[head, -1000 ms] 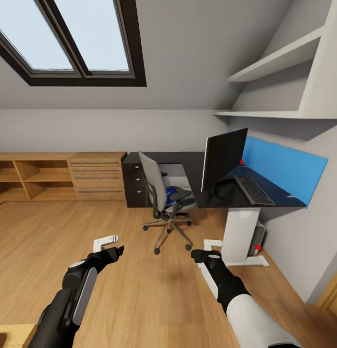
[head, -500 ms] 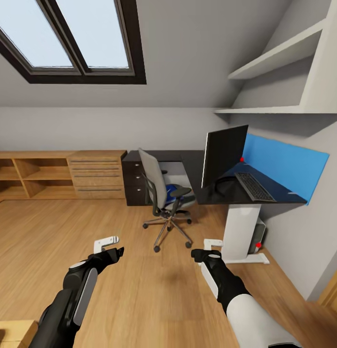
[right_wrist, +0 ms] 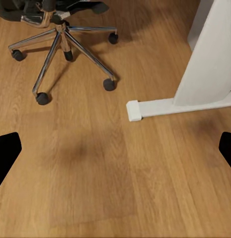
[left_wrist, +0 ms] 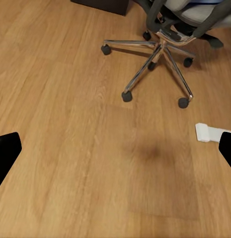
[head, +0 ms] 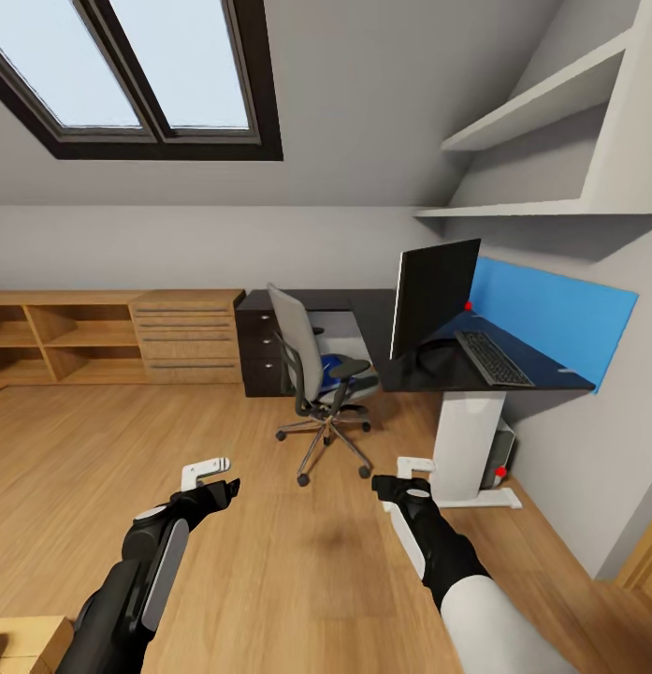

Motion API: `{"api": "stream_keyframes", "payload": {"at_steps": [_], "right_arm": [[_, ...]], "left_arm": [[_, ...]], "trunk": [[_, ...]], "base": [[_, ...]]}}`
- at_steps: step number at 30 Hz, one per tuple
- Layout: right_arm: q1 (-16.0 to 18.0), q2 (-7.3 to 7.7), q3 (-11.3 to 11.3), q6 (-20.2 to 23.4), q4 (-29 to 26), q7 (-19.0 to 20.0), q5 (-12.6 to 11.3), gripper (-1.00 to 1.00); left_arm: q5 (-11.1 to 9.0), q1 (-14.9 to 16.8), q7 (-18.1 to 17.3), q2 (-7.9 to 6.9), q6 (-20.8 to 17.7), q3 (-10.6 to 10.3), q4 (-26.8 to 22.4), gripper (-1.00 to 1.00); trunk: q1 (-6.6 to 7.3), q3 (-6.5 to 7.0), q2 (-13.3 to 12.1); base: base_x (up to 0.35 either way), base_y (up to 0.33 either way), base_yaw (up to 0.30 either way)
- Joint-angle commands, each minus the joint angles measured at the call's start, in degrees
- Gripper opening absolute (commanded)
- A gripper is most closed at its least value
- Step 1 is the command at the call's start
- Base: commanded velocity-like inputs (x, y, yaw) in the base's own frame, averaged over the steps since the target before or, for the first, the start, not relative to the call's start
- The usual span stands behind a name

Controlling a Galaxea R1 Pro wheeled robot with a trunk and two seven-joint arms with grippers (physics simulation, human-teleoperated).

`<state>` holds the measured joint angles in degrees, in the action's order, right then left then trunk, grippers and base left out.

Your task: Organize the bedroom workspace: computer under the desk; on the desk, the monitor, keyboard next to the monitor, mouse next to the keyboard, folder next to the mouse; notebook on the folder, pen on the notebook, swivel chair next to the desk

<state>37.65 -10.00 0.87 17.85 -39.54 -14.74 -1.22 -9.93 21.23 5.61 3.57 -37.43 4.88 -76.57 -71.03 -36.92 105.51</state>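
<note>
The head camera looks forward and down from high over both arms, taking in the swivel chair (head: 318, 374) from some way off, with the bench (head: 428, 370) just beyond it and to its right. Each wrist camera faces down at the wooden floor (left_wrist: 70, 99) from close by. All three views share the chair's chrome star base (left_wrist: 155, 54); the right wrist view and the head view also share the bench's white leg (right_wrist: 204, 74).
</note>
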Motion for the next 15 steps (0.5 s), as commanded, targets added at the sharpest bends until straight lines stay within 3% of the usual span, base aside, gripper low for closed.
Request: {"api": "stream_keyframes", "payload": {"at_steps": [1, 15], "right_arm": [[0.0, 0.00, 0.1, 0.3, -0.2, -0.3, -0.1, 1.00], [-0.2, 0.00, 0.1, 0.3, -0.5, -0.3, -0.2, 1.00]], "left_arm": [[-0.6, 0.0, 0.5, 0.03, -0.3, 0.0, -0.1, 1.00], [-0.6, 0.0, 0.5, 0.03, -0.3, 0.0, -0.1, 1.00]], "trunk": [[-0.21, -0.24, 0.4], [-3.29, -2.76, 6.0]], "base": [[0.000, 0.000, 0.000], [0.000, 0.000, 0.000]]}}
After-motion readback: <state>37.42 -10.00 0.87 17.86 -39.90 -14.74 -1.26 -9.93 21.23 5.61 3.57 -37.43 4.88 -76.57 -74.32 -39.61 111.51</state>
